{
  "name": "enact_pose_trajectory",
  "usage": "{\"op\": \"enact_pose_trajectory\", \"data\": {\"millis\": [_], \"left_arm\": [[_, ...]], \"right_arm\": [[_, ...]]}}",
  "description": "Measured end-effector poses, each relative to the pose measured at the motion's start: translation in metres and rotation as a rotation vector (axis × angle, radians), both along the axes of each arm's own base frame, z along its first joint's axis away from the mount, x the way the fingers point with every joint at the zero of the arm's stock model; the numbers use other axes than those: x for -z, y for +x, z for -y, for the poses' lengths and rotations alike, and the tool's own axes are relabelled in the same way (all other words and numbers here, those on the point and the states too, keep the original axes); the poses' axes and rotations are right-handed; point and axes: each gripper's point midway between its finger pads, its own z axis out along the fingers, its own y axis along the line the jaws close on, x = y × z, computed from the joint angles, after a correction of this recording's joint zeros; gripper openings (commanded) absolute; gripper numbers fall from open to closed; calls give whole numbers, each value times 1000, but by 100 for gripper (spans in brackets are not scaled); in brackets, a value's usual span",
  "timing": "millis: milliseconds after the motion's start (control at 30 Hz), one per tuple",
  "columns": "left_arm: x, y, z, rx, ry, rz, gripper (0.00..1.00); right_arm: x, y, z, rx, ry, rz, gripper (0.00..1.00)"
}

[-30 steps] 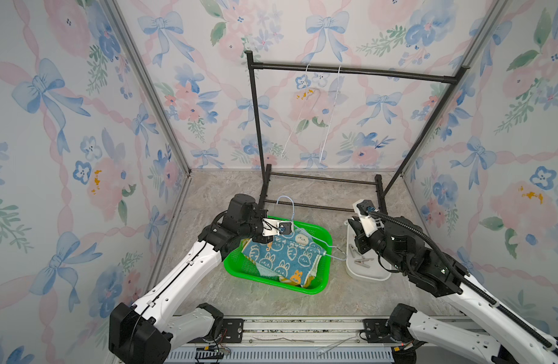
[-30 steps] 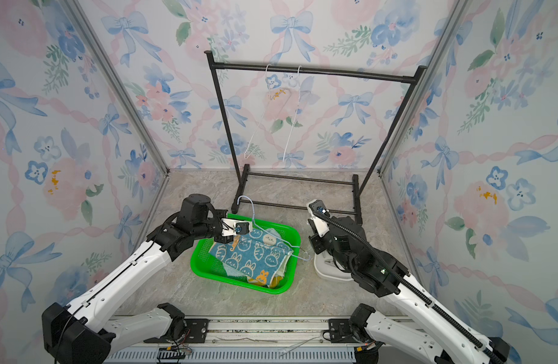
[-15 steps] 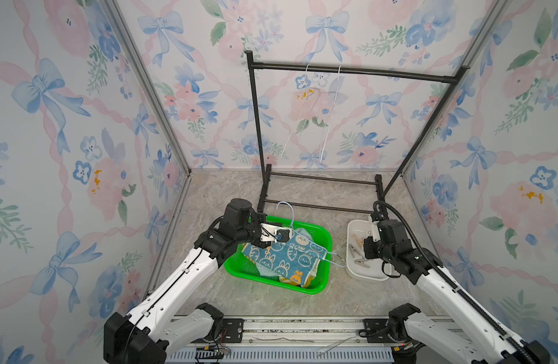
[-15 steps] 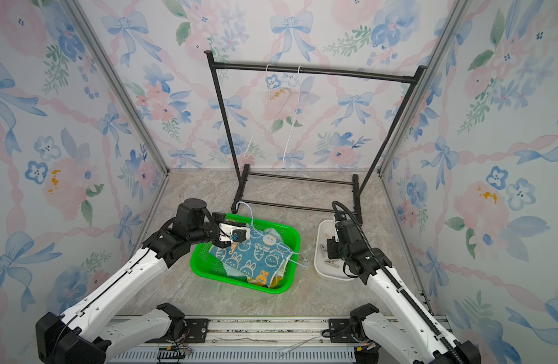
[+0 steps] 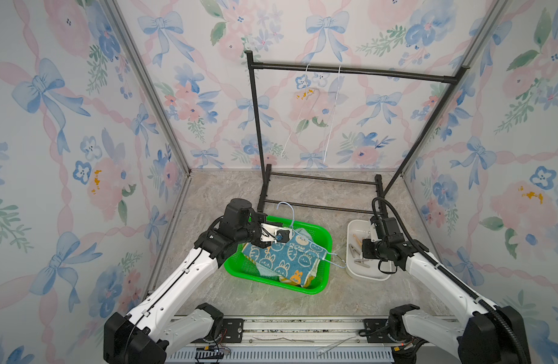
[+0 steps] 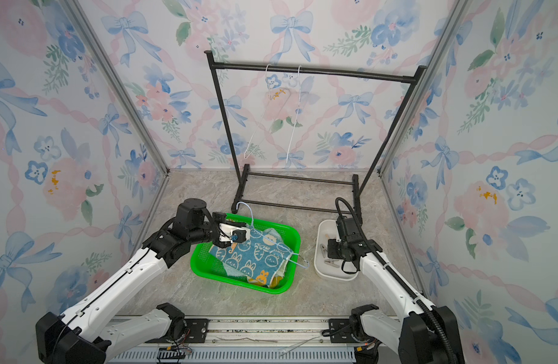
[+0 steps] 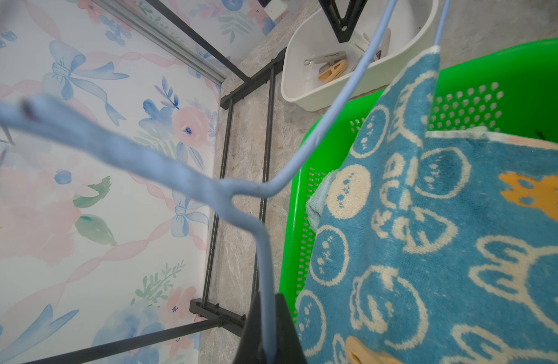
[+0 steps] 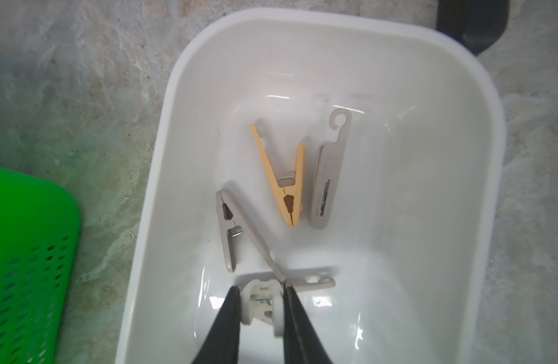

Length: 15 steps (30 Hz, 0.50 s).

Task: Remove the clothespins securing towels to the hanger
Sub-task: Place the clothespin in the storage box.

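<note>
Left gripper (image 7: 266, 334): closed tight on the light blue wire hanger (image 7: 252, 189), pinching the wire just below the neck, over the back-left part of the green basket (image 5: 315, 289).
Hanger: tilted, its hook (image 5: 285, 205) poking up over the basket's back rim and its far corner jutting past the right rim toward the white bin (image 5: 353, 227).
Bunny towel (image 5: 287, 255): blue with white bunnies, draped over the hanger and lying on top of the heap in the basket.
Other towels: pale teal terry (image 7: 318, 201) and yellow cloth (image 6: 273, 283) peek out from under the bunny towel, both inside the basket.
Tan clip on towel (image 7: 366, 353): looks like a clothespin at the towel's edge beside the left fingers, though only a blurred bit shows.
Right gripper (image 8: 260, 315): down inside the white bin, jaws parted on either side of a white clothespin (image 8: 262, 307). I cannot tell whether they press on it.
Clothespins in bin: a tan clothespin (image 8: 284, 182), a grey hooked clothespin (image 8: 328, 170) just beside it, a grey clothespin lying splayed (image 8: 236, 230), and another pale one (image 8: 315, 279) lying flat beneath its long leg.
Black rack (image 5: 350, 71): stands at the back, with two bare white wire hangers (image 5: 298, 110) hanging on its top bar.
Bin and basket: side by side on the marbled tabletop (image 5: 224, 195), bin to the right, not touching.
</note>
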Motion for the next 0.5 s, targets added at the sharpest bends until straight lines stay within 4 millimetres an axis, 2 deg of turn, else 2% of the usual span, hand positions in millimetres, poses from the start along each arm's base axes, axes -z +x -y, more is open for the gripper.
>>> {"op": "enact_pose_trajectory", "data": {"millis": [67,300,500], "left_arm": [[0,0,0,1,2,2,0],[1,0,0,2,2,2,0],[2,0,0,3,3,4,0]], "right_arm": [[3,0,-1,1,5,-12,47],[-5,2,-3,5,30,19,65],[-31,9,-5,-9,45,95,71]]}}
